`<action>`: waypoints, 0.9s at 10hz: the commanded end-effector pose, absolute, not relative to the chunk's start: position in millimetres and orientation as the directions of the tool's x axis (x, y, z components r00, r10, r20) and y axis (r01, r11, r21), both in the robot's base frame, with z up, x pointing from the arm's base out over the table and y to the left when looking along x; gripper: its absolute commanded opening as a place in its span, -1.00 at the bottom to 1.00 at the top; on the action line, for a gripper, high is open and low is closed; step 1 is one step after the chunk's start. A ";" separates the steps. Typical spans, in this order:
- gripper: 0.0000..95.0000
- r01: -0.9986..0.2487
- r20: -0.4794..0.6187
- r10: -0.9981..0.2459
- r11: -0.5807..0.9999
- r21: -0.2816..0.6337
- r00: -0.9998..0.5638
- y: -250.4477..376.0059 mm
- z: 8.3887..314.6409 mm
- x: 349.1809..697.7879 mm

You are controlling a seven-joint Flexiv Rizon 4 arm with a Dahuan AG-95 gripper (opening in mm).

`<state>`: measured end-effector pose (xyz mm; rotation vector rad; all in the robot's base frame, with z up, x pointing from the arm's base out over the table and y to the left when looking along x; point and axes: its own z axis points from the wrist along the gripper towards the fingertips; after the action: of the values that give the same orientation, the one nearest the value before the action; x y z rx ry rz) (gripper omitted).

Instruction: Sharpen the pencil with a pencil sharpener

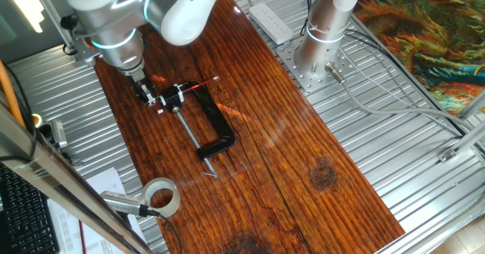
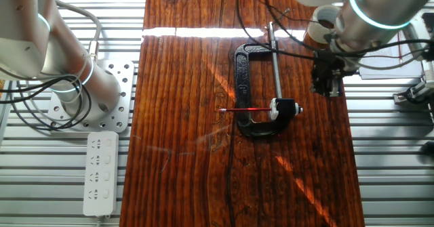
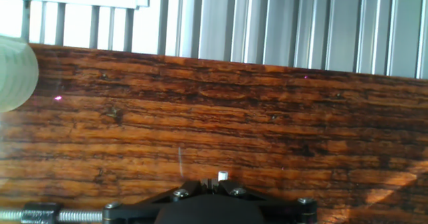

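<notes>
**Colleague:** Where's the pencil, and where are you?

**Me:** In one fixed view the pencil is a thin red stick lying level just above the wooden board, pointing toward 2 o'clock. Its near end goes into a small white-and-black block at the screw end of the black clamp, which I take to be the sharpener. My gripper hangs just beside that block, at its 9 o'clock, not touching the pencil. In the other fixed view the pencil runs toward 9 o'clock from the block, and my gripper sits at about its 2 o'clock.

**Colleague:** Fingers spread or together?

**Me:** Together. They show only as a dark cluster in both fixed views, but the hand view shows the tips together at its bottom edge.

**Colleague:** So how would you do this step well?

**Me:** I judge I'm at the approach stage; nothing is grasped. I'd line my fingers square across the pencil's free red length, well clear of the clamp's grey screw rod, and pinch lightly, since a stick that slim will bend or snap. Then I'd turn it about its own axis, pressing gently into the block, so it doesn't lever sideways.
</notes>
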<state>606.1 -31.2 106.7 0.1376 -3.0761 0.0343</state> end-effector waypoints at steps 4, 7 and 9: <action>-0.60 -0.086 0.030 -0.084 0.995 -0.052 -0.996 -40.2 78.4 606.5; -0.60 -0.084 0.023 -0.083 0.995 -0.054 -0.996 -45.3 67.7 608.1; -0.60 -0.069 0.030 -0.068 0.997 -0.042 -0.997 -48.0 64.9 607.5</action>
<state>605.5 -48.3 65.1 0.1092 -3.1136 0.0751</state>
